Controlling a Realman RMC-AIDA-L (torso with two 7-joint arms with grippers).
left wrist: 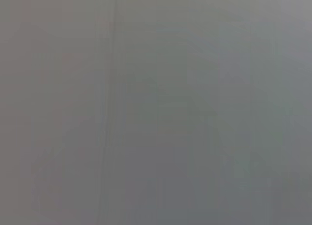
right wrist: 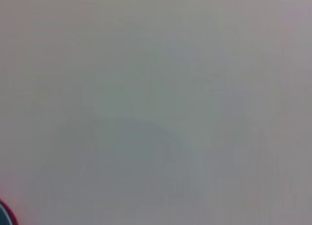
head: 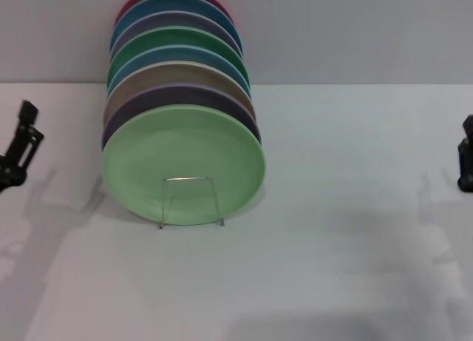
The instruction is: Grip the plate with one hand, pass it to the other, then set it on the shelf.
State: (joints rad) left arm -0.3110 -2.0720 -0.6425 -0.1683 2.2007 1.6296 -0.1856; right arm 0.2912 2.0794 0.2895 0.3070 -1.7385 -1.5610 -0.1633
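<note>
Pale mint-green plate [head: 185,163] stands upright at the front of the wire shelf [head: 191,201], stacked plates [head: 177,56] behind. Left gripper [head: 21,145] and right gripper [head: 466,157] sit at the table [head: 332,245] edges, well apart; the left one's fingers are open; whether the right one's are I cannot tell.

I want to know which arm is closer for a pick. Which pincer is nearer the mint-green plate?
Left. The left pincer sits just off the mint-green plate on its left; the right pincer is well out past its right side.

A blank grey surface [left wrist: 156,108] — one faint line.
</note>
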